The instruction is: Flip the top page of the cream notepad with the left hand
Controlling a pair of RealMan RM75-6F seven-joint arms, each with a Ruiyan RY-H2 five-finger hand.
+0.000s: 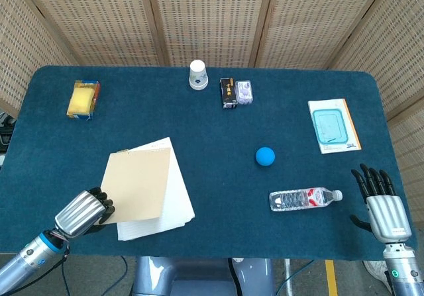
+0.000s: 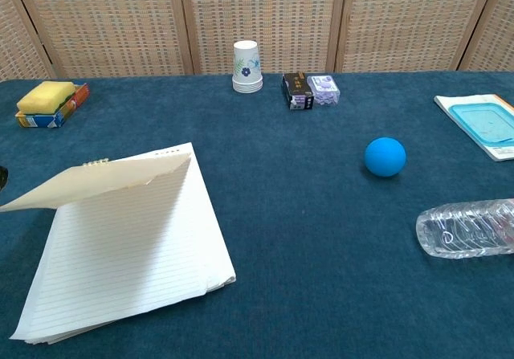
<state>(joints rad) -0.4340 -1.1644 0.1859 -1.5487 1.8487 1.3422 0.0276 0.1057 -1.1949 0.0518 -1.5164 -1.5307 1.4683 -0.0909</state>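
The cream notepad (image 1: 175,206) lies at the front left of the blue table, its lined white sheets (image 2: 128,254) exposed. Its tan top page (image 1: 136,183) is raised off the stack and tilts up toward the left, still attached at the far binding edge (image 2: 104,178). My left hand (image 1: 83,213) is at the page's lower left corner, dark fingers curled onto its edge and holding it up. Only a dark sliver at the left border of the chest view hints at that hand. My right hand (image 1: 381,203) hovers at the front right with fingers extended and apart, holding nothing.
A clear water bottle (image 1: 305,198) lies on its side left of my right hand, and a blue ball (image 1: 265,156) sits beyond it. A paper cup (image 1: 197,75) and small boxes (image 1: 235,92) stand at the back. Far left is a yellow sponge box (image 1: 83,98), far right a teal-covered booklet (image 1: 333,125).
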